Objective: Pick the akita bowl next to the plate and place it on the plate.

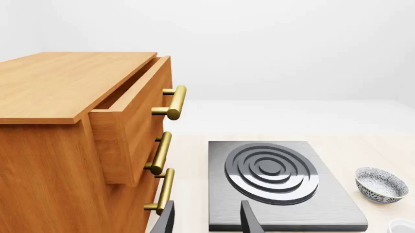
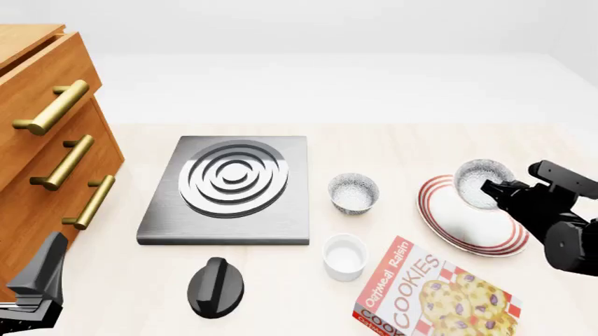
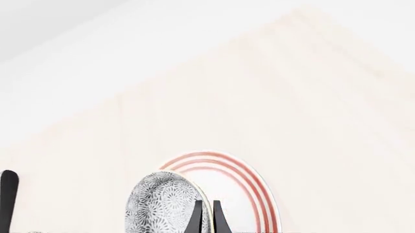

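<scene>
Right gripper (image 2: 488,187) is pinching the rim of the akita bowl (image 2: 480,182), fingers pressed together on the wall; the right wrist view shows the bowl (image 3: 165,204) tipped on edge, speckled outside toward the camera, with the two fingertips (image 3: 206,218) nearly meeting on its rim. Directly beneath and just beyond the grip lies the plate (image 2: 472,231), its red rings visible under the bowl (image 3: 250,187). Whether the bowl is touching the plate or hanging just clear of it cannot be told.

Judged risks from here: the hold is on a thin rim only, so the tilted bowl could swing or slip if moved sharply. Released while tipped, it could roll off the plate's far edge or land on its side. It sits toward the plate's rim rather than its middle, which worsens that.

Outward from the grip, toward the other arm: a second akita bowl (image 2: 353,192) stands upright on the table, apparently empty. Nearer the camera from it is a white ramekin (image 2: 344,256), also apparently empty. A cookie box (image 2: 425,297) lies beside the plate's near edge. Further across are the stove burner (image 2: 229,187) and a black knob (image 2: 216,287), then a wooden drawer cabinet (image 2: 47,140), top drawer slightly open; contents not visible.

Left gripper (image 1: 206,221) is spread, holding nothing, well apart from the work.
</scene>
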